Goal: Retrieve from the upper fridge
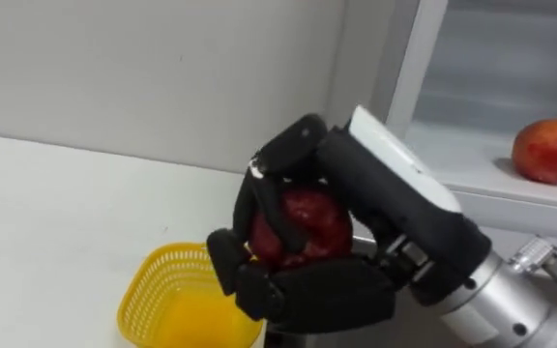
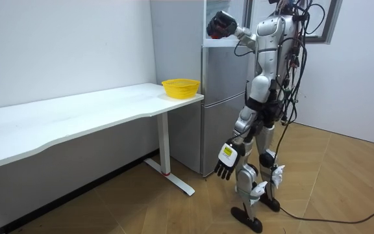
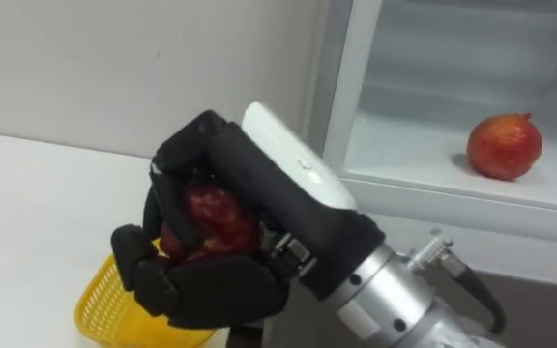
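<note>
My right hand (image 1: 329, 290) is shut on a red pomegranate (image 1: 309, 218), held up in front of the open upper fridge compartment; dark fingers wrap most of the fruit. In the room view that hand (image 2: 219, 25) is raised at the fridge's top section. A second red pomegranate (image 1: 549, 150) rests on the white fridge shelf (image 1: 457, 166) at the right, apart from the hand. Below the held fruit a yellow basket (image 1: 153, 290) stands on the white table (image 1: 56, 222). My left hand (image 2: 225, 160) hangs at my side with relaxed fingers, holding nothing.
I stand facing the grey fridge (image 2: 223, 110), which adjoins the long white table's end (image 2: 76, 117). The basket (image 2: 180, 86) sits at the table corner nearest the fridge. A pale wall runs behind the table, and wooden floor lies behind me.
</note>
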You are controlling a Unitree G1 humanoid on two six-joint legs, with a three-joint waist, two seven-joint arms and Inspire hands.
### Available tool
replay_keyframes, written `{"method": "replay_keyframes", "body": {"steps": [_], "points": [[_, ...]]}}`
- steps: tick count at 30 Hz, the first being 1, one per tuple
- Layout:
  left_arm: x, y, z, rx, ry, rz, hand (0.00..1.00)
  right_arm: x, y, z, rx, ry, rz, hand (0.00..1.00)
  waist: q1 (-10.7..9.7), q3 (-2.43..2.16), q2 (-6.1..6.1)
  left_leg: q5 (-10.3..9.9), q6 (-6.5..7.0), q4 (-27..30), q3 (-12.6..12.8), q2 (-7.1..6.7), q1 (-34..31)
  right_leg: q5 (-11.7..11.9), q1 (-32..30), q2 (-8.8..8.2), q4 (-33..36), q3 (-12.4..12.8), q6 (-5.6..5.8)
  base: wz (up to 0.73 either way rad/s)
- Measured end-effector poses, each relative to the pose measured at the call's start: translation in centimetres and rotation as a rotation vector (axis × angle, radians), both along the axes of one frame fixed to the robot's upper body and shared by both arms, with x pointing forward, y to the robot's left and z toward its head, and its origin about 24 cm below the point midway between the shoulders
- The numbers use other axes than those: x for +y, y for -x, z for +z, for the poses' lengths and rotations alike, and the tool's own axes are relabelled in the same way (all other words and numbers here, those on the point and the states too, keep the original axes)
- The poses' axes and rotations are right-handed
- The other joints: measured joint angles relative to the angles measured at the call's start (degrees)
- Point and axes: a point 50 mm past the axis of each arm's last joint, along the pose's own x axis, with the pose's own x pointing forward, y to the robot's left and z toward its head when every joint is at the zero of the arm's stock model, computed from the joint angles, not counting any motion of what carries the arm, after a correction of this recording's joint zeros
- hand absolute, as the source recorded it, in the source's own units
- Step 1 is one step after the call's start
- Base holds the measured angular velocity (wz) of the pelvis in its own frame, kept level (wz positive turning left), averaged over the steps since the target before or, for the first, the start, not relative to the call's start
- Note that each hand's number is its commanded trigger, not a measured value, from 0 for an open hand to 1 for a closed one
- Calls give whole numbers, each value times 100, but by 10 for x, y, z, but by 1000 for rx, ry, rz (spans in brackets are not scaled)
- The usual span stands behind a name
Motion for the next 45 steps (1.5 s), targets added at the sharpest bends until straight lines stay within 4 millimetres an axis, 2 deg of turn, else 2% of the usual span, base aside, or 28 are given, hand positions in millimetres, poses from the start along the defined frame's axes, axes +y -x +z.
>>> {"method": "replay_keyframes", "body": {"steps": [5,8,9,10,14,16,18,22,25,30,34,39,44,45], "points": [[-1,-2,0,-9,4,-6,0,-1,-28,-15,97,24,-51,100,150,37,-37,36,2,17,-180,-17,27,0,54,-16,-8,-68,0,19],[-1,-1,0,-6,8,-9,0,-4,-40,-21,135,37,-85,100,175,72,-79,50,13,5,-301,-42,7,-1,75,-42,-10,-243,1,24],[-1,-1,0,-2,14,-15,0,-7,-45,-25,145,46,-113,100,182,46,-137,52,16,6,-353,-51,-13,-1,74,-52,-9,-302,1,17],[-1,-1,0,0,13,-23,0,-8,-48,-28,152,56,-135,100,227,59,-143,54,19,7,-367,-55,-25,-1,70,-54,-7,-306,1,13],[0,3,0,22,0,-47,0,-12,-55,-34,184,65,-162,100,312,46,-215,54,19,8,-419,-61,-25,-1,81,-54,8,-309,1,7],[4,4,1,29,-7,-48,0,-15,-68,-34,186,62,-197,100,392,63,-238,54,19,5,-431,-53,20,-2,94,-48,11,-314,2,0],[8,4,2,27,-17,-49,0,-20,-78,-35,192,49,-249,100,446,56,-287,54,19,5,-478,-56,22,-4,115,-43,-1,-315,6,10],[12,13,3,44,-27,-27,0,-30,-91,-37,218,50,-298,100,460,46,-370,53,19,14,-527,-71,7,-4,163,-46,-3,-340,6,9],[16,18,4,56,-35,-26,0,-37,-99,-43,254,43,-334,100,457,40,-429,53,19,81,-586,-93,-9,-5,207,-61,-2,-477,6,10],[18,13,6,38,-41,-34,0,-50,-106,-49,280,64,-390,100,468,67,-506,58,28,181,-695,-154,-127,-14,187,-95,0,-594,18,12],[20,14,6,46,-45,-33,0,-52,-108,-53,297,67,-404,100,537,64,-518,60,30,221,-695,-166,-182,-14,168,-98,1,-615,18,0],[20,6,7,46,-49,-69,0,-50,-109,-61,278,135,-442,100,733,47,-545,76,16,222,-688,-156,-214,-14,132,-97,5,-773,17,0],[19,-1,8,36,-32,-84,0,-40,-109,-83,323,244,-427,100,784,45,-557,88,12,341,-738,-168,-429,-13,-2,-98,10,-790,17,8],[19,-1,8,35,-30,-84,0,-39,-109,-86,328,265,-423,100,786,56,-548,90,12,405,-743,-174,-493,-13,-42,-98,9,-804,17,0]]}}
